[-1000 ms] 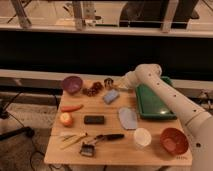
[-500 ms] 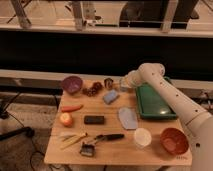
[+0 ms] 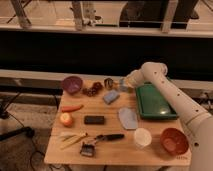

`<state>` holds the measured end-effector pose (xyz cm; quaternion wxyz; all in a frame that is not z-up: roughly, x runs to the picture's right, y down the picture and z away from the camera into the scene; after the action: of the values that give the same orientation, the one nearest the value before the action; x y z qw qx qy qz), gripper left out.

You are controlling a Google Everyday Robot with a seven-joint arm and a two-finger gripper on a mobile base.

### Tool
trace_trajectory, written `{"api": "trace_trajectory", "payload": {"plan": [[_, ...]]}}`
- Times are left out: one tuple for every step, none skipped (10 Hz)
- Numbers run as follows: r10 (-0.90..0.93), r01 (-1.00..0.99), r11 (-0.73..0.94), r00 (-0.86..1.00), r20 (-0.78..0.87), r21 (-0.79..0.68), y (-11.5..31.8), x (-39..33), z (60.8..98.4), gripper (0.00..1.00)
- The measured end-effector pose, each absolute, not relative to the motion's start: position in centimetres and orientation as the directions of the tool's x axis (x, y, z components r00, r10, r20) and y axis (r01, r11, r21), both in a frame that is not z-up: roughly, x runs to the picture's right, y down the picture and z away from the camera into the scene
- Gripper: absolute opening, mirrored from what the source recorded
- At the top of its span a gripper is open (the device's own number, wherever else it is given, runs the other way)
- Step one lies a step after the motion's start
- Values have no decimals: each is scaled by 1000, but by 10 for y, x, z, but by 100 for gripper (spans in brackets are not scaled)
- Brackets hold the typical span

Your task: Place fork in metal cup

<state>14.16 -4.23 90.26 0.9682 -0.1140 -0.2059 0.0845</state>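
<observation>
The small dark metal cup [image 3: 108,82] stands at the back of the wooden table [image 3: 112,155], right of a dark red cluster [image 3: 92,90]. My gripper [image 3: 123,85] hangs just right of the cup, low over the table's back edge, behind a blue sponge [image 3: 111,96]. I cannot tell whether it holds anything. Pale yellow utensils [image 3: 72,139], one perhaps the fork, lie at the front left.
A purple bowl [image 3: 72,84] sits back left and a green tray [image 3: 152,100] back right. A carrot [image 3: 72,107], an orange fruit [image 3: 66,119], a black block [image 3: 94,119], a grey-blue cloth [image 3: 128,118], a white translucent cup [image 3: 142,136], an orange bowl [image 3: 174,141] and a black-handled brush [image 3: 107,136] lie around.
The gripper has shifted only slightly beside the metal cup. Nothing on the table has moved.
</observation>
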Motion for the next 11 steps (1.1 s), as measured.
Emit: {"api": "trace_trajectory", "payload": {"plan": [[210, -116, 960, 901, 379, -255, -43, 142, 903, 0], [207, -116, 962, 902, 378, -247, -44, 142, 902, 0], [194, -110, 967, 903, 384, -231, -53, 132, 901, 0], [179, -96, 971, 902, 394, -221, -58, 121, 900, 0], [165, -83, 973, 900, 403, -213, -61, 114, 900, 0], [150, -69, 976, 899, 412, -205, -63, 111, 900, 0], [132, -51, 979, 895, 426, -197, -65, 104, 901, 0], [110, -28, 982, 890, 442, -188, -67, 95, 902, 0], [84, -4, 984, 888, 452, -175, -68, 91, 902, 0], [53, 25, 987, 885, 462, -161, -68, 89, 903, 0], [23, 53, 988, 882, 471, -147, -69, 85, 905, 0]]}}
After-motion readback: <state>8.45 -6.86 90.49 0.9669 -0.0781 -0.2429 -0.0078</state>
